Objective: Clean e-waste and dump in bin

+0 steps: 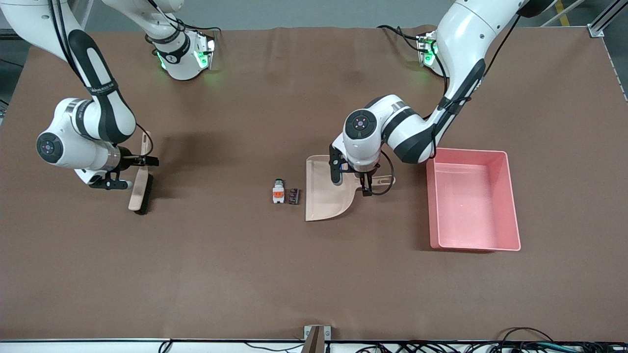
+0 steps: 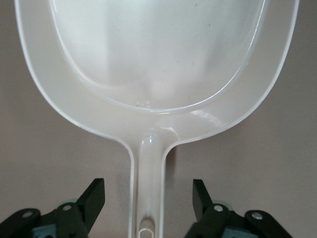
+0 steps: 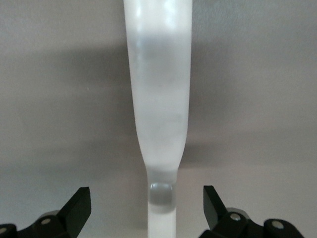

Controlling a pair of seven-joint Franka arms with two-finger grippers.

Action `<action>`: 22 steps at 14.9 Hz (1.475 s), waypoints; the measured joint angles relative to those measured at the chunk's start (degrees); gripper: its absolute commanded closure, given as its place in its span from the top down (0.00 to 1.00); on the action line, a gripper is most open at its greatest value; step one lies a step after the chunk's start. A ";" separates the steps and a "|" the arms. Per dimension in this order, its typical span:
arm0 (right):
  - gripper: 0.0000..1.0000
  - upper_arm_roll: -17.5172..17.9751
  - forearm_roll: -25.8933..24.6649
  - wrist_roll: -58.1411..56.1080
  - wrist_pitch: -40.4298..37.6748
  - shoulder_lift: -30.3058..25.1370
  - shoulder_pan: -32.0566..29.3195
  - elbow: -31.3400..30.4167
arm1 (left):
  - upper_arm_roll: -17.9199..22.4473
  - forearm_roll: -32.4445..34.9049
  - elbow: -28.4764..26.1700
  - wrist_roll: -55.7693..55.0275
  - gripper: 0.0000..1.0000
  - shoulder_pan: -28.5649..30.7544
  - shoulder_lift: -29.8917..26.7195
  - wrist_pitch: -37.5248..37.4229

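Note:
The e-waste lies on the brown table: a white part with an orange patch point(image 1: 278, 192) and a dark ridged block point(image 1: 294, 196) beside it, just off the open edge of the beige dustpan point(image 1: 324, 191). My left gripper point(image 1: 365, 182) is open, low over the dustpan's handle point(image 2: 148, 188), one finger on each side, not touching it point(image 2: 148, 198). The pan's scoop point(image 2: 158, 64) is empty. My right gripper point(image 1: 133, 172) is open and straddles the handle point(image 3: 158, 99) of a beige brush point(image 1: 140, 189) with black bristles, without gripping it point(image 3: 146, 201). The pink bin point(image 1: 471, 206) stands empty beside the dustpan.
The bin stands toward the left arm's end of the table, the brush toward the right arm's end. Brown table cloth point(image 1: 221, 269) spreads between them and nearer the front camera. A small bracket point(image 1: 316, 336) sits at the table's near edge.

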 measured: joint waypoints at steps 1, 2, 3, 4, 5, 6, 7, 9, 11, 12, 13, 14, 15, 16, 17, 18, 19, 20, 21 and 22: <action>0.84 -0.01 0.00 0.00 -0.13 -0.55 0.00 -0.47 | 0.00 0.00 0.07 0.00 0.80 -0.03 0.29 0.03; 0.79 -0.01 0.00 -0.02 -0.44 -1.02 0.00 -0.77 | -0.01 0.01 0.18 0.00 0.80 -0.15 0.54 0.09; 0.73 -0.02 0.00 -0.02 -0.72 -1.42 0.00 -0.91 | -0.01 0.01 0.31 0.00 0.80 -0.33 0.72 0.15; 0.68 -0.02 0.00 -0.02 -0.89 -1.71 0.00 -0.98 | -0.01 0.08 0.49 0.00 0.80 -0.48 0.82 0.17; 0.62 -0.03 0.00 -0.03 -0.93 -1.86 0.00 -1.04 | -0.02 0.43 0.65 0.00 0.79 -0.57 0.84 0.17; 0.61 -0.05 0.00 -0.04 -0.94 -1.89 0.00 -1.05 | -0.03 0.98 0.82 0.00 0.79 -0.58 0.84 0.17; 0.60 -0.10 0.00 -0.04 -0.94 -1.89 -0.01 -1.06 | -0.03 1.33 0.92 0.00 0.79 -0.58 0.86 0.17; 0.60 -0.15 -0.04 -0.07 -0.94 -1.89 -0.01 -1.07 | -0.02 1.44 0.93 0.00 0.78 -0.57 1.06 0.17; 0.60 -0.19 -0.08 -0.34 -0.93 -1.90 -0.02 -1.19 | -0.02 1.53 0.95 0.00 0.78 -0.58 1.55 0.17; 0.60 -0.24 -0.11 -0.72 -0.92 -1.94 -0.03 -1.28 | -0.02 1.55 1.02 -0.03 0.77 -0.58 1.86 0.18; 0.60 -0.31 -0.11 -1.22 -0.90 -2.02 -0.07 -1.35 | -0.03 1.56 1.16 -0.05 0.77 -0.59 2.19 0.18; 0.60 -0.43 -0.11 -1.62 -0.84 -2.12 -0.17 -1.40 | -0.03 1.56 1.30 -0.05 0.76 -0.71 2.49 0.19; 0.60 -0.55 -0.11 -1.80 -0.61 -2.16 -0.31 -1.45 | -0.03 1.57 1.45 -0.07 0.76 -0.97 2.78 0.19; 0.60 -0.64 -0.11 -1.90 -0.09 -2.16 -0.45 -1.53 | -0.03 1.60 1.61 -0.15 0.75 -1.34 3.10 0.19; 0.60 -0.72 -0.11 -1.94 0.49 -2.21 -0.58 -1.60 | -0.01 1.92 1.73 -0.23 0.74 -1.69 3.41 0.19; 0.60 -0.76 -0.11 -1.96 0.92 -2.42 -0.83 -1.63 | 0.01 2.66 1.89 -0.43 0.72 -1.93 3.72 0.19; 0.60 -0.77 -0.11 -1.97 1.29 -2.98 -1.26 -1.76 | 0.01 3.32 2.13 -0.80 0.71 -2.04 3.99 0.19; 0.60 -0.78 -0.11 -1.97 1.94 -3.94 -1.82 -2.25 | 0.03 3.70 2.39 -0.96 0.70 -2.04 4.23 0.19; 0.60 -0.80 -0.11 -2.06 3.35 -5.26 -2.35 -3.33 | 0.08 3.80 2.57 -0.98 0.69 -2.02 4.41 0.19; 0.60 -0.81 -0.11 -2.21 4.95 -6.73 -2.72 -4.89 | 0.14 3.82 2.69 -0.98 0.67 -2.01 4.52 0.19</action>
